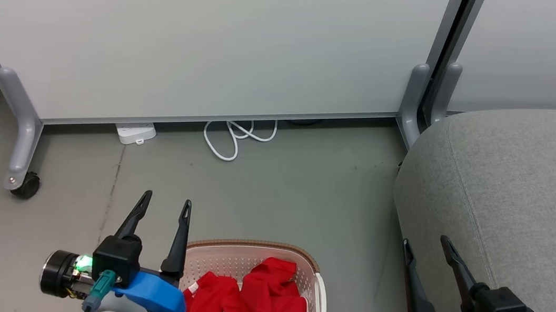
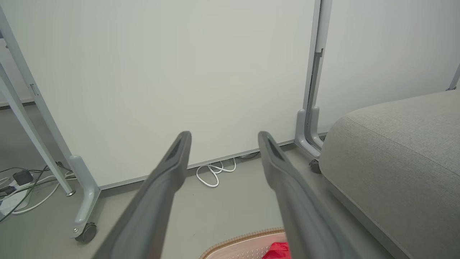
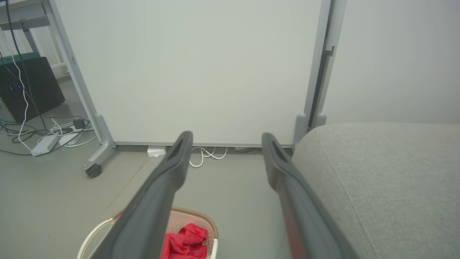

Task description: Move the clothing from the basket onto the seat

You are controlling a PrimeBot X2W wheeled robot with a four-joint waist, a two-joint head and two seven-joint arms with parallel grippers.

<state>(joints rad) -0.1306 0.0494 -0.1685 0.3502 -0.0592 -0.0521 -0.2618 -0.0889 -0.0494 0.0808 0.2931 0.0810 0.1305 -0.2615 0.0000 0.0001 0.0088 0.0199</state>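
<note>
At the lower left of the head view, the left gripper: fingers spread wide, empty, pointing forward toward the white panel. Inner finger overlapping the left rim of the basket in this view; touching or not, cannot tell. At the lower right, the right gripper: also spread wide and empty, fingers leaning a little to the left, in front of the edge of the seat. On the floor between both arms, the basket, with the clothing crumpled inside, red with white trim. Seat near the basket, on its right side, not touching. In both wrist views, fingers held above the floor, aimed at the panel's lower edge.
</note>
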